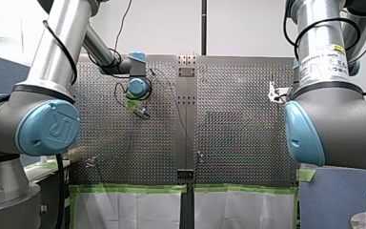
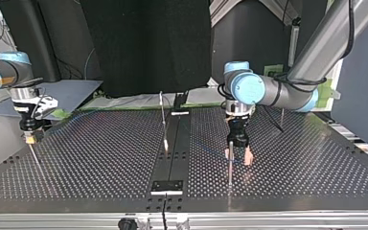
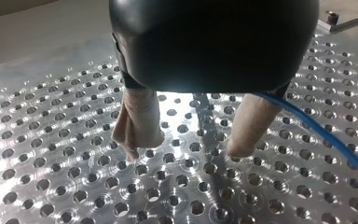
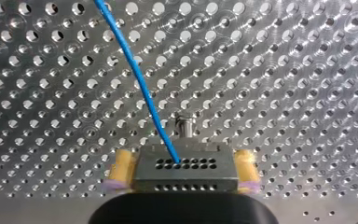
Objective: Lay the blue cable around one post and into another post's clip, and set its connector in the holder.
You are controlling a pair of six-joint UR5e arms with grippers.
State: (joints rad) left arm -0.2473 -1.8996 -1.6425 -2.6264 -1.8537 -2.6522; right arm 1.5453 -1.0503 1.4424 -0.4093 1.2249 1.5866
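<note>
Blue cable (image 4: 140, 79), one end held by my right gripper (image 4: 184, 173)
Yellow pads (image 4: 121, 170) clenched on the grey connector (image 4: 185, 163) near the table's (image 4: 284, 70) side edge; the cable leads off ahead over the holes. My left gripper (image 3: 187, 148) stands spread, grasping nothing, the cable just beside one finger.
</note>
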